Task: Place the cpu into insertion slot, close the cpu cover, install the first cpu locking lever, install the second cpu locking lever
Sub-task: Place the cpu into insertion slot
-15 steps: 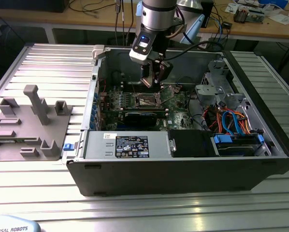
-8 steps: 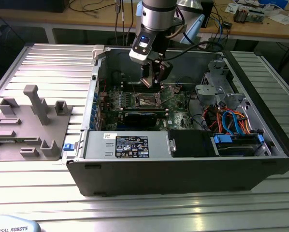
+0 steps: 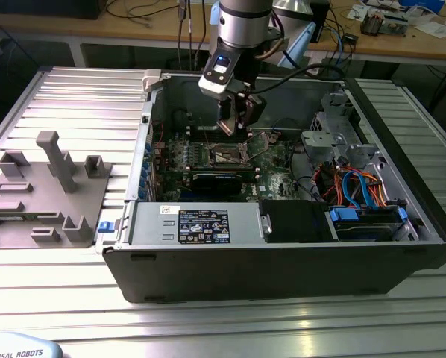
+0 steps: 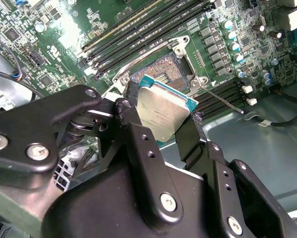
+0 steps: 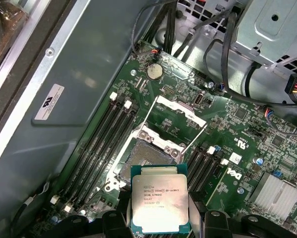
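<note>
My gripper hangs inside the open computer case, shut on the cpu, which it grips by two opposite edges. In the second wrist view the cpu sits tilted between the black fingers. It hovers above and just to one side of the insertion slot, a dark square recess in the green motherboard. The slot is uncovered. The cpu cover stands swung open beyond the slot. Two thin locking levers are raised beside it.
Long black memory slots run along both sides of the socket. A metal drive cage and cable bundles crowd one end of the case. A power supply fills the front. A grey fixture stands at the exterior view's left.
</note>
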